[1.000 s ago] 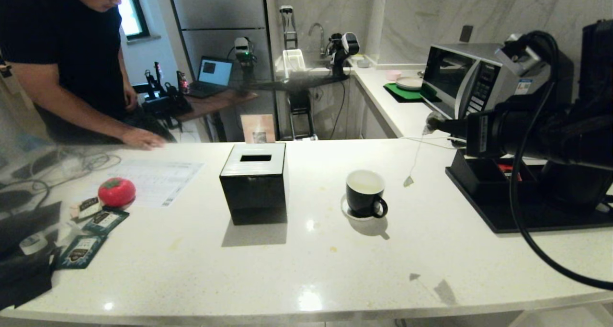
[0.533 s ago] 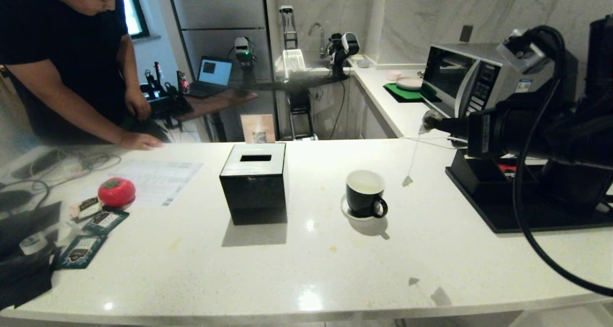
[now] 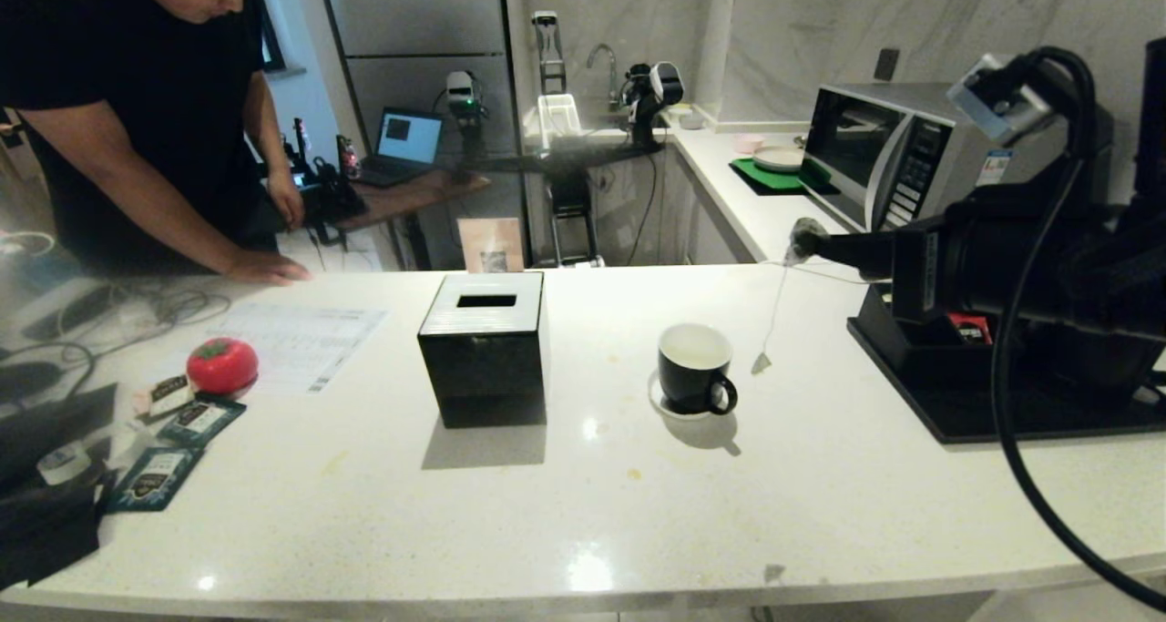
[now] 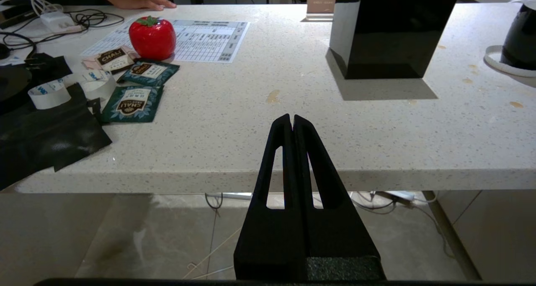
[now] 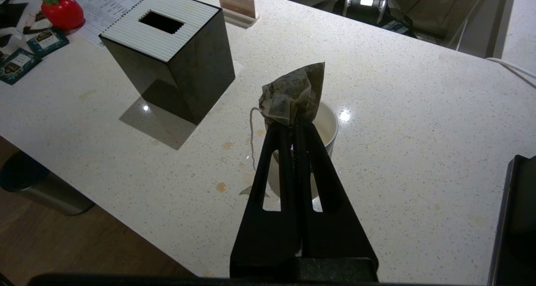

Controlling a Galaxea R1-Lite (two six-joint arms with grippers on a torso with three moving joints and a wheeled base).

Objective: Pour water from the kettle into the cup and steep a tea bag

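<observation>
Above the white counter (image 3: 820, 476), to the right of the cup (image 3: 695, 367) and a little beyond it, my right gripper (image 3: 802, 237) is pinched tight on the tea bag (image 5: 294, 94). Its string (image 3: 774, 299) hangs down to a small paper tag (image 3: 761, 363) dangling just right of the cup. The bag is light, soft and crumpled, so I judge it will swing and fold readily; a hold high on its gathered top, as I have it, seems best, since a squeeze on the body could tear the paper. The cup sits on its saucer (image 3: 658, 402), handle toward the near right, its white inside showing little. It looks rigid and easy to tip if nudged. I see no kettle in any view. My left gripper (image 4: 292, 124) is closed on nothing, parked above and just out past the counter's near edge.

The counter is hard, glossy speckled stone, probably slick, with a few tan drips near the cup. A black tissue box (image 3: 485, 344) stands left of the cup, a black tray (image 3: 947, 412) on the right, a microwave (image 3: 897, 153) beyond. A person (image 3: 137, 112) leans at the far left.
</observation>
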